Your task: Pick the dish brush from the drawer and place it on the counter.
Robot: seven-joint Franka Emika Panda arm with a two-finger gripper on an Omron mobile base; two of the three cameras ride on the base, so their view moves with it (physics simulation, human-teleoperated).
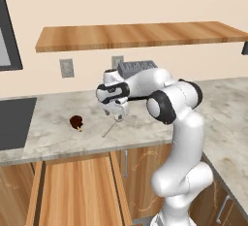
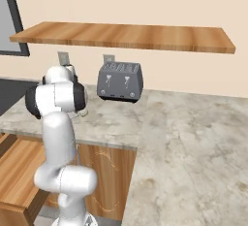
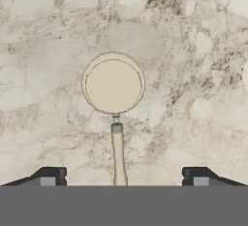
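The dish brush point(image 3: 113, 83) lies flat on the marbled counter point(image 3: 193, 50), its round cream head away from the hand and its thin handle point(image 3: 117, 154) running back between the fingers. My gripper point(image 3: 123, 177) is open, its dark fingertips point(image 3: 51, 174) wide apart on either side of the handle and not touching it. From the left base view the gripper point(image 1: 117, 117) points down just above the counter point(image 1: 53, 118), with the brush's handle point(image 1: 108, 130) slanting out toward the front edge. The drawer point(image 1: 77, 191) stands pulled out below the counter.
A small dark brown round thing point(image 1: 76, 121) with a short stick sits on the counter left of the brush. A grey toaster point(image 2: 120, 82) stands at the back wall under a wooden shelf point(image 2: 126, 36). A dark sink point(image 1: 14, 123) lies at the far left.
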